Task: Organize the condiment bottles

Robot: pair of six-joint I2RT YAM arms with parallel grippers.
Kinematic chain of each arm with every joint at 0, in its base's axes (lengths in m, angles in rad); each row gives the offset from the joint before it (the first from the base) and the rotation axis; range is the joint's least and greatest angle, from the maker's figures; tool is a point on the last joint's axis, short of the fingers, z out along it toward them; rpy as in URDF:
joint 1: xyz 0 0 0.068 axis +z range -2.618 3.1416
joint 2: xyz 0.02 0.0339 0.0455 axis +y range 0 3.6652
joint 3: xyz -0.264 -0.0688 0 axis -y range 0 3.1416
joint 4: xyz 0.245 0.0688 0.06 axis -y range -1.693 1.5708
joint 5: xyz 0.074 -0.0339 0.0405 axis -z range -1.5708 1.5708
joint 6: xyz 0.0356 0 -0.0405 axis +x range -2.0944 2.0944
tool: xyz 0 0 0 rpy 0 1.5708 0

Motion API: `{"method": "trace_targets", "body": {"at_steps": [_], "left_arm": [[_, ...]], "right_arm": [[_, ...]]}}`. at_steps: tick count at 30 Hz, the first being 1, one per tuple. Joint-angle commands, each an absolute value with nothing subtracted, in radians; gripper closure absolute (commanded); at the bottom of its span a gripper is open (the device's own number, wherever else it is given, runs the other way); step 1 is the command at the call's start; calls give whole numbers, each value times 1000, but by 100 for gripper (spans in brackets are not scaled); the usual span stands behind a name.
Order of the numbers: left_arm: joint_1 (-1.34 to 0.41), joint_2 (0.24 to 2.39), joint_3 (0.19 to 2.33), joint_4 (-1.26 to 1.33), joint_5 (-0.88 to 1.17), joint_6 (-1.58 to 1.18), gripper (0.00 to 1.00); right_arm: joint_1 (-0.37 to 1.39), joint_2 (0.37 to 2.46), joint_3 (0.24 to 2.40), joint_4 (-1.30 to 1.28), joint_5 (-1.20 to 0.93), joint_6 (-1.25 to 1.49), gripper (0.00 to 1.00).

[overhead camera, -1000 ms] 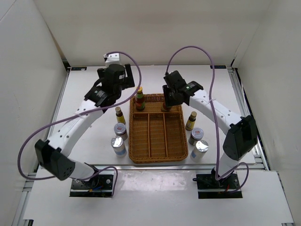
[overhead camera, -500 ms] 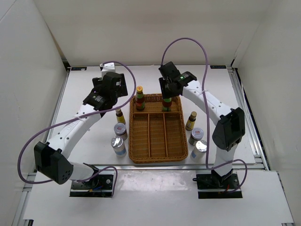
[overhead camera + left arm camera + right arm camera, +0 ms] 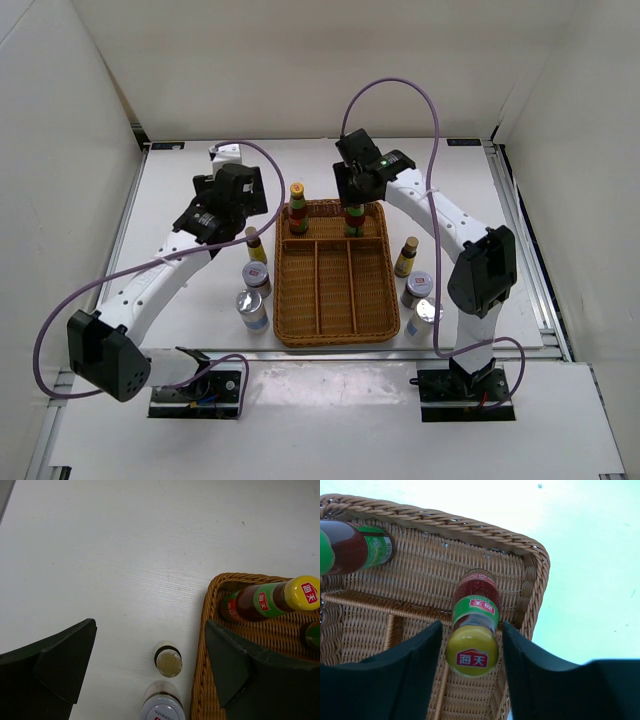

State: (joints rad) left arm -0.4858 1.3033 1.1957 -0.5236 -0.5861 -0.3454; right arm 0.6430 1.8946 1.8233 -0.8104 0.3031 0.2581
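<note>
Two tall green-necked, yellow-capped bottles stand in the far compartment of the wicker tray [image 3: 337, 330], one at the left [image 3: 297, 208] and one at the right [image 3: 353, 216]. My right gripper [image 3: 352, 192] is open over the right one; in the right wrist view its cap [image 3: 472, 652] sits between the fingers [image 3: 415, 670] with a gap on each side. My left gripper [image 3: 236, 207] is open and empty above a small brown bottle [image 3: 169, 662] and a silver-lidded jar [image 3: 161, 709] left of the tray. Another small brown bottle [image 3: 406, 256] stands right of the tray.
Two silver-lidded jars [image 3: 254, 295] stand left of the tray and two [image 3: 422, 300] right of it. The tray's three long near compartments hold nothing. White walls enclose the table on three sides. The tray rim [image 3: 202, 645] runs next to my left gripper's right finger.
My right gripper has brought the right tall bottle upright into the far compartment and now stands open around it. My left gripper has drawn back from the left tall bottle toward the small brown bottle.
</note>
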Motion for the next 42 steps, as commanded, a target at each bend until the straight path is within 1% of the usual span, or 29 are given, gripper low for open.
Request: {"method": "trace_targets", "body": {"at_steps": [1,2,4,5,6,7,8,10,11,13,18,23,26,31,32,34,35,36,39,41,42], "left_arm": [[-480,1255,1175,-525,-575,-348,0],[-480,1246,1175,-534,-575,-348,0],[-480,1233,1154,-534,-575,-348,0],[-480,1224,1154,-534,-575,-348,0],[-480,1224,1143,-534,-575,-348,0],[-480,1212,1131,-534,-575,-348,0],[-480,1212,1131,-534,-565,-348,0],[-480,1187,1118,-534,-551,-348,0],[-480,1187,1095,-534,-531,-348,0],[-480,1167,1075,-534,-487,-359,0],[-460,1186,1023,-534,-375,-402,0],[-451,1244,1023,-534,-356,-422,1],[-440,1284,1023,-534,-335,-422,6],[-431,1318,1023,-534,-324,-431,18],[-431,1318,1023,-534,-324,-431,18],[-431,1341,1023,-534,-324,-440,23],[-431,1341,1032,-534,-324,-440,23],[-431,1354,1032,-534,-324,-440,25],[-431,1377,1052,-534,-324,-440,39],[-431,1378,1052,-534,-324,-440,47],[-431,1378,1063,-534,-324,-440,50]], "right_arm": [[641,1898,1852,-785,319,267,42],[641,1888,1852,-785,330,267,34],[641,1888,1852,-785,339,267,32],[641,1878,1862,-785,350,267,28],[641,1868,1862,-785,359,258,27],[641,1868,1874,-785,359,258,27],[641,1859,1884,-785,370,249,23],[641,1832,1902,-795,388,249,20],[641,1798,1902,-795,409,249,17],[641,1757,1890,-795,432,249,12],[611,1596,1781,-795,456,239,6],[568,1502,1657,-795,446,250,3],[522,1480,1579,-795,399,268,5],[456,1471,1493,-795,307,290,9],[456,1471,1468,-782,296,290,9],[430,1460,1447,-772,267,290,11],[419,1460,1437,-772,267,290,11],[419,1460,1425,-762,252,290,11],[399,1471,1405,-762,218,290,15],[390,1482,1396,-762,206,290,15],[381,1492,1396,-762,192,290,16]]}}
